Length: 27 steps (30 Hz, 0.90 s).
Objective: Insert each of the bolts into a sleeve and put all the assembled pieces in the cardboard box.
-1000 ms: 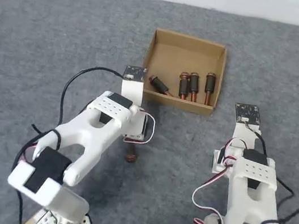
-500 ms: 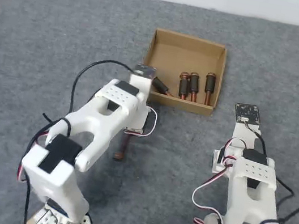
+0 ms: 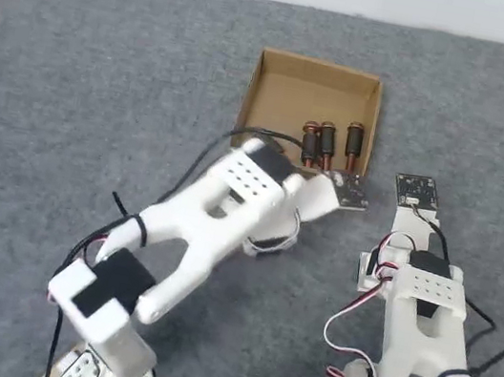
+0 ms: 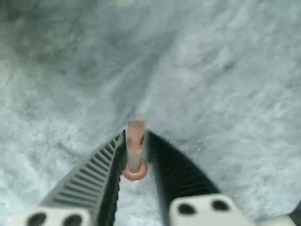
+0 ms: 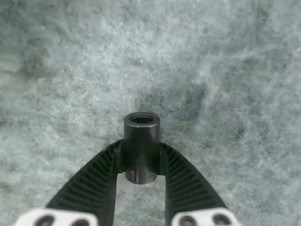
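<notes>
Bolt (image 4: 135, 148), copper-coloured, clamped between the two fingers of the left gripper (image 4: 135, 136), its shank projecting past the fingertips over grey carpet (image 4: 225, 70). Black sleeve (image 5: 141, 141) pinched likewise by the right gripper (image 5: 141, 153), with the open bore at its free end. High view: the left arm (image 3: 219, 212) stretches to the near right corner of the cardboard box (image 3: 253, 87); the right arm (image 3: 423, 295) stands to its right, near the box. Three assembled pieces (image 3: 326, 145) lie side by side in the box's near right part.
</notes>
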{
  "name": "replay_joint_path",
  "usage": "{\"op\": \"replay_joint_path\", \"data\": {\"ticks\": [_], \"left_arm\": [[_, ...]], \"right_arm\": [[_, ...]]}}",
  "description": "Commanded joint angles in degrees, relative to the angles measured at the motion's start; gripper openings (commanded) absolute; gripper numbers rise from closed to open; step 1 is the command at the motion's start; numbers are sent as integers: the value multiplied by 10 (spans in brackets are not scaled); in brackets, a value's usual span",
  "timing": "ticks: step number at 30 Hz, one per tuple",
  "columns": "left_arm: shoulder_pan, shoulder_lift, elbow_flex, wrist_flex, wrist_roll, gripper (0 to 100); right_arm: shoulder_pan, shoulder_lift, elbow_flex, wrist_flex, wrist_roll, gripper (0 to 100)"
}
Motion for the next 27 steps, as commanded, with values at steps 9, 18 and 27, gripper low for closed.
{"op": "replay_joint_path", "data": {"ticks": [9, 18, 27], "left_arm": [[-17, -105, 15, -28, 112, 158], [-10, -344, 231, -91, 115, 58], [-10, -571, 519, -291, 153, 11]], "right_arm": [[-1, -29, -1, -7, 8, 7], [-1, -29, -1, -7, 8, 7], [-2, -29, -1, -7, 7, 7]]}}
